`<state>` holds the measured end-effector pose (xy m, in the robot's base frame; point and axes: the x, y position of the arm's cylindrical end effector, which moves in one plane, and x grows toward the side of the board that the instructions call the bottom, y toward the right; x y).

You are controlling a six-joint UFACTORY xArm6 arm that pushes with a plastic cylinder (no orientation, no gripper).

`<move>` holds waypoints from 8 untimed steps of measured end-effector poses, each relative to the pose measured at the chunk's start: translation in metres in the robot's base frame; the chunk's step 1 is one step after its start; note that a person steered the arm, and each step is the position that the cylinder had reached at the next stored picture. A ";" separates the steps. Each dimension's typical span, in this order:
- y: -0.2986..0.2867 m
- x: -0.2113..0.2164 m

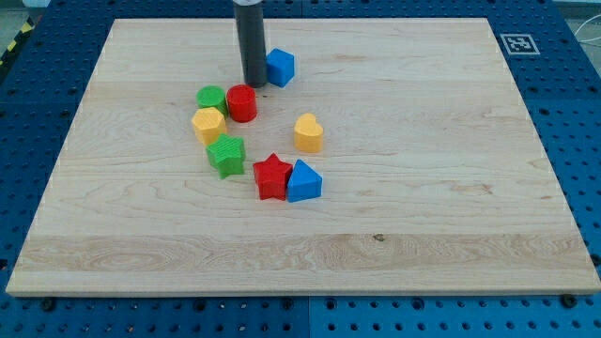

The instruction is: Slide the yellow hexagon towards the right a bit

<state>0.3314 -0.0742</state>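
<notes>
No pincer here — just my tip (254, 84) beside the blue block (280, 67); the yellow hexagon (208, 124) sits below-left, wedged between the green cylinder (210, 97) and green star — awkward to reach.

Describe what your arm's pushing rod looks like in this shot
Only the rod shows: a straight, plain, dark grey-black cylinder coming down from the view's top edge, with a lighter band at the very top. My tip ends flat. No cables, markings or fingers are visible.
</notes>
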 end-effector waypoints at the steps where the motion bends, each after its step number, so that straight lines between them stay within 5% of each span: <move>1: -0.019 0.000; 5: -0.094 0.001; 8: -0.106 0.050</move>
<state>0.3811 -0.1801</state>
